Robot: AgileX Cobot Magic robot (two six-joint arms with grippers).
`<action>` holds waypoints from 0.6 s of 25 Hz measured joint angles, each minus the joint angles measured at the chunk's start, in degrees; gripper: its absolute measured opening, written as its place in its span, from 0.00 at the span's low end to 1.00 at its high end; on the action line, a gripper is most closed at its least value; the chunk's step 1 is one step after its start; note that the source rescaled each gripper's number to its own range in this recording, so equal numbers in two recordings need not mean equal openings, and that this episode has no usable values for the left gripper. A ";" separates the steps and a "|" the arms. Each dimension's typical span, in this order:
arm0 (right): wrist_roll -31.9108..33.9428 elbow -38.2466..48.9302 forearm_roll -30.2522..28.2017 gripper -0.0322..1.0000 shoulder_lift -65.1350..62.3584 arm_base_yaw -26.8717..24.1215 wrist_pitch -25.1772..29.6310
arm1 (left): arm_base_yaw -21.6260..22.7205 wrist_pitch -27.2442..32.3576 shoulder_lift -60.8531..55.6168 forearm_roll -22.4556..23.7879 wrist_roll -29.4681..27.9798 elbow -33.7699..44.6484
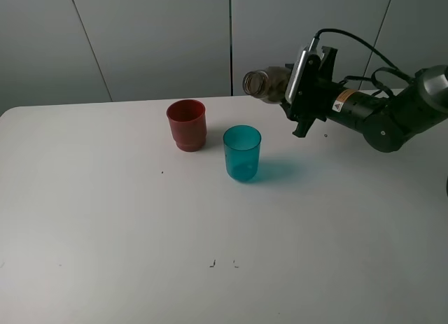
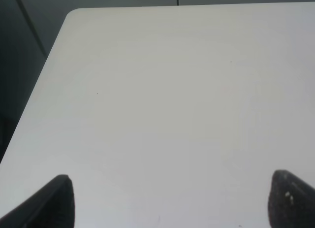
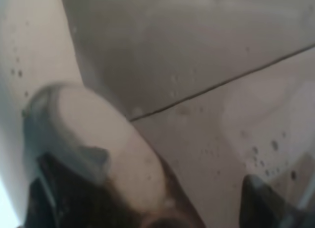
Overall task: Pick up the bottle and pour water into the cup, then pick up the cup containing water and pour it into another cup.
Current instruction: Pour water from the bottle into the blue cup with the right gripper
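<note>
Right gripper (image 1: 295,86) clamped on bottle (image 1: 269,81), jaws closed tight onto its body; bottle is up off the table (image 1: 105,233), tipped roughly level, neck end pointing to the left of the high view. Only neck and shoulder stick out past the fingers; the rest of the body is hidden inside the gripper.

Right wrist view: bottle (image 3: 98,134) runs out from between the two dark fingers (image 3: 263,203) and fills the gap between them; picture is blurry and speckled with droplets, so no finer detail on the contact.

Teal cup (image 1: 242,152) upright on the table, below and slightly left of the bottle mouth in the high view; bottle and cup apart; can't tell whether the mouth sits over the rim. Red cup (image 1: 187,124) upright, just beside the teal cup, to its left and further back; not touching. Can't tell whether either cup holds water.

Left gripper (image 2: 174,203): fingertips (image 2: 56,203) spread wide, nothing between them; only bare table below.
</note>
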 joint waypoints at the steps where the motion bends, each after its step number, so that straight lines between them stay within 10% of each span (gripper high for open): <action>1: -1.00 0.00 0.00 0.06 0.00 0.00 0.11 | 0.00 0.00 0.00 0.00 0.00 0.00; 15: -13.34 0.00 0.00 0.06 0.00 0.00 1.08 | 0.00 0.00 0.00 0.00 0.00 0.00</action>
